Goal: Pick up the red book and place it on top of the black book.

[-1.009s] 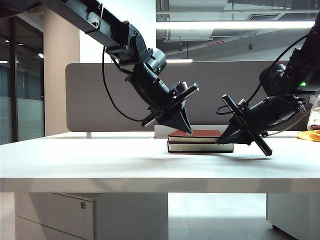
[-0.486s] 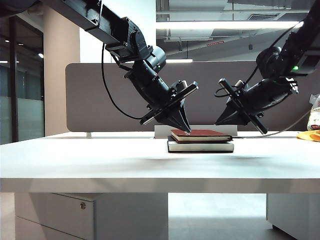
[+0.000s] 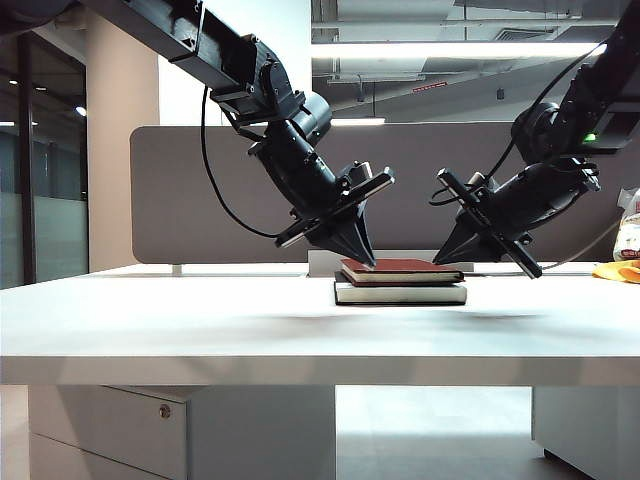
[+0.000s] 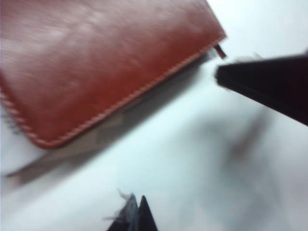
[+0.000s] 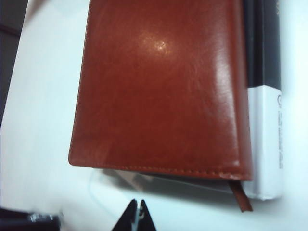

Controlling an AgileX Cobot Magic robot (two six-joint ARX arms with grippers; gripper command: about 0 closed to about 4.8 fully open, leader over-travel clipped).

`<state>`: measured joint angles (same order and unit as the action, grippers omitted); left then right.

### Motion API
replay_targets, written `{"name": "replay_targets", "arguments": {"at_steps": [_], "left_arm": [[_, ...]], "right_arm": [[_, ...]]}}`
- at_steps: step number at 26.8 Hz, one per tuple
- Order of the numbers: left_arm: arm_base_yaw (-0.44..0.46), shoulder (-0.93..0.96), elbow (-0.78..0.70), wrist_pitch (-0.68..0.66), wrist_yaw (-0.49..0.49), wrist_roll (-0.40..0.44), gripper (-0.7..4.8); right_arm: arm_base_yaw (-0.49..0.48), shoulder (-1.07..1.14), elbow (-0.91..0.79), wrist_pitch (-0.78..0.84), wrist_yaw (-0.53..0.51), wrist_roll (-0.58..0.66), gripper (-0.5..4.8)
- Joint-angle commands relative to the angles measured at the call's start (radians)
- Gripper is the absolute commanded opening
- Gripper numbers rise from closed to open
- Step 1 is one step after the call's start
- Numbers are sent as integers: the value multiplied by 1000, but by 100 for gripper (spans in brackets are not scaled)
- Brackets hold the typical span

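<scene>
I see the red book [image 3: 402, 268] lying on the black book [image 3: 400, 293] mid-bench [image 3: 200, 320], slightly askew, my left tool [image 3: 366, 262] closed, tip at its left edge, my right tool [image 3: 440, 260] closed, empty, just off its right end

Table-level exterior view faces both arms; wrist views overlook red book [image 5: 161, 91].

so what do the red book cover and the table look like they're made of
Red book: leather or a leather-like cover, smooth and semi-glossy, going by the soft highlights and the stitched seam along its edge. Table: a plain white, matte top, possibly laminate; no grain shows.
</scene>
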<state>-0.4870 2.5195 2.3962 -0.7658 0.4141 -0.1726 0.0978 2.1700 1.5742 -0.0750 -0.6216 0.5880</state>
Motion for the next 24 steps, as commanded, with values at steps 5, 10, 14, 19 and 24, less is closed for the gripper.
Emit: {"name": "replay_targets", "arguments": {"at_steps": [5, 10, 14, 19, 24], "left_arm": [[51, -8, 3, -15, -18, 7, -6], [114, -27, 3, -42, -18, -2, -6], [153, -59, 3, -87, -42, 32, -6], [169, -110, 3, -125, -90, 97, -6], [169, -156, 3, -127, -92, 113, -6]], "right_arm": [[-3, -25, 4, -17, -9, -55, -6], [-16, -85, 4, -87, 39, -128, -6], [-32, -121, 3, -126, 45, -131, -6], [-39, -172, 3, -196, 108, -205, -6], [-39, -237, 2, -266, 157, -260, -6]]}}
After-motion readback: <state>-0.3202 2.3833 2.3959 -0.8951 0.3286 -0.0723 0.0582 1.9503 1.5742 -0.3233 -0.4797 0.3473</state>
